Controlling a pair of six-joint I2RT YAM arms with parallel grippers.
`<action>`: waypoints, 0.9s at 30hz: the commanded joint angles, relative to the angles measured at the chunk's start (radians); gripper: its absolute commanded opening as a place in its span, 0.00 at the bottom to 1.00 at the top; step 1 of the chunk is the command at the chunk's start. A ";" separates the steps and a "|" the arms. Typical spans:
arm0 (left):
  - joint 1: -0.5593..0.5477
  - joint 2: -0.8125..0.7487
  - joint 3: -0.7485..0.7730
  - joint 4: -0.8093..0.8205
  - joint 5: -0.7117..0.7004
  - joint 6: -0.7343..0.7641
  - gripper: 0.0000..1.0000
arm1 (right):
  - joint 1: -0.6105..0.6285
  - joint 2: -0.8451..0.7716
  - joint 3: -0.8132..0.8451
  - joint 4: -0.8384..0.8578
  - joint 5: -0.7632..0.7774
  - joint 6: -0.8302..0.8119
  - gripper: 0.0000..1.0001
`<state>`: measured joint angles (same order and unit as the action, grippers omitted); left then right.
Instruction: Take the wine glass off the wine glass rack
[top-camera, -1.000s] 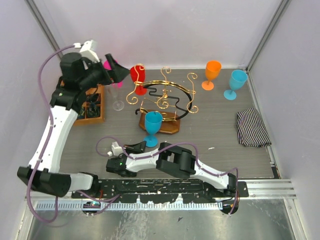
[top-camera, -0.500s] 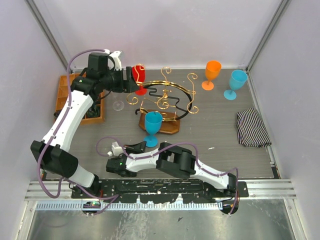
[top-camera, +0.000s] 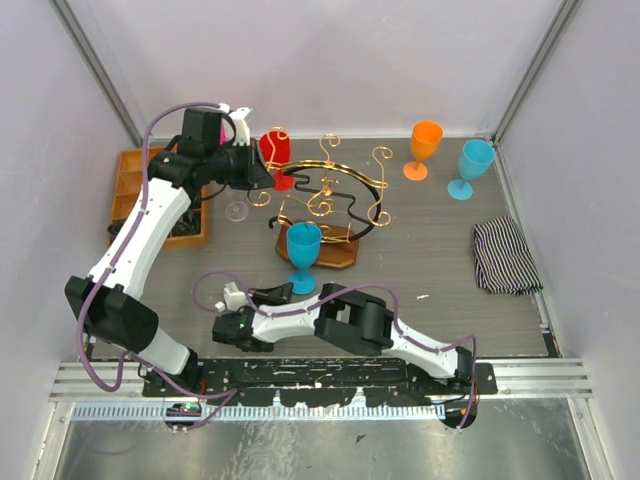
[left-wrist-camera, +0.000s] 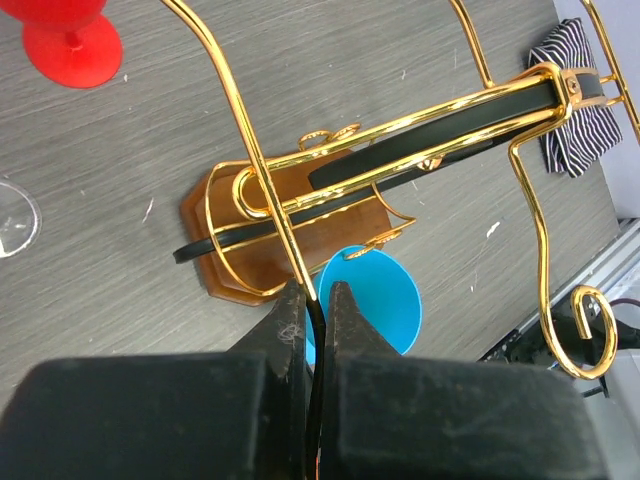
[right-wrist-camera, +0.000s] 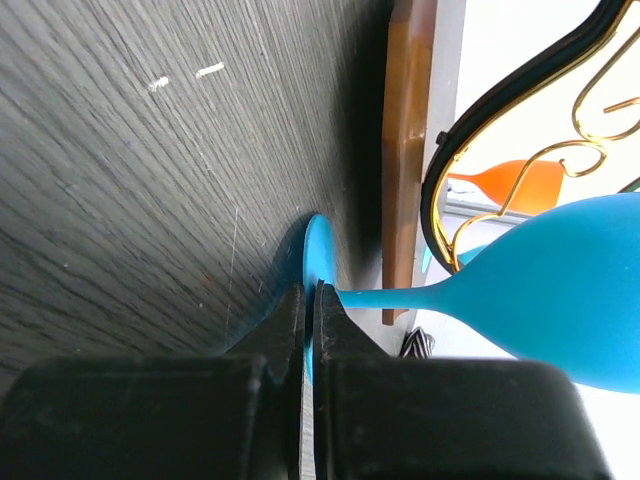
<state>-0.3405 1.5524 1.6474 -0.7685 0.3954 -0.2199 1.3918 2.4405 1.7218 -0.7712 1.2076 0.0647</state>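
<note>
- Top view: the left gripper (top-camera: 266, 180), wide open by the orange compartment tray (top-camera: 128, 185) a second ago, has been brought to the gold-wire wine glass rack (top-camera: 330, 195) with brown wooden base. The blue plastic wine glass (top-camera: 305, 243) stands at the rack's 6 o'clock.
- Left wrist: the left gripper (left-wrist-camera: 312, 292) is pinched narrow on a rack wire (left-wrist-camera: 225, 90), so the rack is judged braced.
- Right wrist: the right gripper (right-wrist-camera: 308, 292) is kept clamped on the foot rim of the glass (right-wrist-camera: 540, 290). Letting it go is judged next.

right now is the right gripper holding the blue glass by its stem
No, the right gripper pinches the foot edge of the blue glass, with the stem clear of it.
</note>
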 joint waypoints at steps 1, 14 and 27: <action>0.000 -0.005 -0.007 0.019 0.047 -0.006 0.00 | -0.002 -0.004 -0.028 0.016 -0.384 0.178 0.01; -0.015 0.019 -0.025 0.049 0.065 -0.016 0.00 | 0.025 -0.117 -0.002 -0.123 -0.577 0.235 0.01; -0.018 0.020 -0.024 0.049 0.046 -0.013 0.00 | 0.055 -0.213 0.116 -0.237 -0.725 0.219 0.01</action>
<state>-0.3569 1.5620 1.6337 -0.7464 0.4515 -0.2363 1.4319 2.2818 1.7889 -1.0359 0.7898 0.1844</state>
